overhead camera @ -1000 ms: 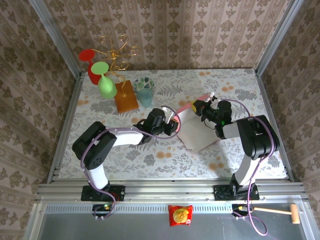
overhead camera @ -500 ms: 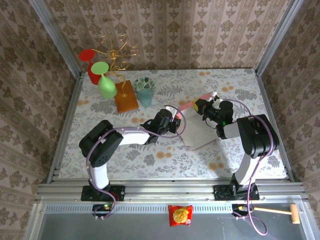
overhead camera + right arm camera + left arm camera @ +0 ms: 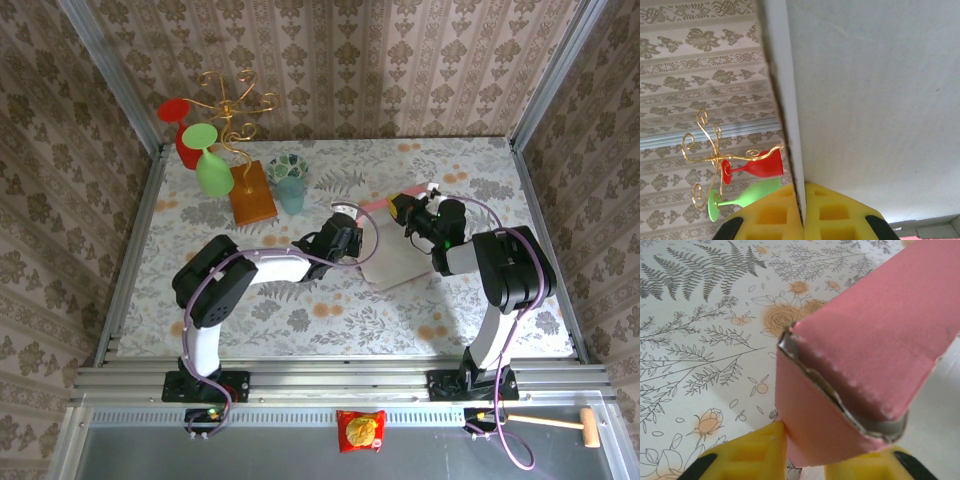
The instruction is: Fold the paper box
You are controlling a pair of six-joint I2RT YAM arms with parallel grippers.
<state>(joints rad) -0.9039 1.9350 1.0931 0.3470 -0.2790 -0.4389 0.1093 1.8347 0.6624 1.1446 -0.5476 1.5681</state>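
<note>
At the middle of the table point(image 3: 490, 165), the left gripper point(image 3: 349, 238) was closing on the paper box point(image 3: 400, 262). In the left wrist view its yellow fingers point(image 3: 752, 452) sat on either side of a folded pink flap of the paper box point(image 3: 875, 330), the left finger touching the flap's lower corner, with the left gripper point(image 3: 807, 460) still partly open around the doubled card. Across from it, the right gripper point(image 3: 402, 212) pinched the box's far edge. In the right wrist view the right gripper point(image 3: 802, 210) had its fingers point(image 3: 770, 215) pressed nearly together on a thin white edge of card, and the white reverse of the box point(image 3: 875, 100) rose tilted above them. From above, the box lay between the two grippers, white side up, with a pink strip showing along its far edge. Well to the left stood a teal cup point(image 3: 291, 195) beside an orange-brown block point(image 3: 252, 193). Behind them a gold wire stand point(image 3: 235, 100) carried a red glass point(image 3: 178, 125) and a green glass point(image 3: 213, 172).
</note>
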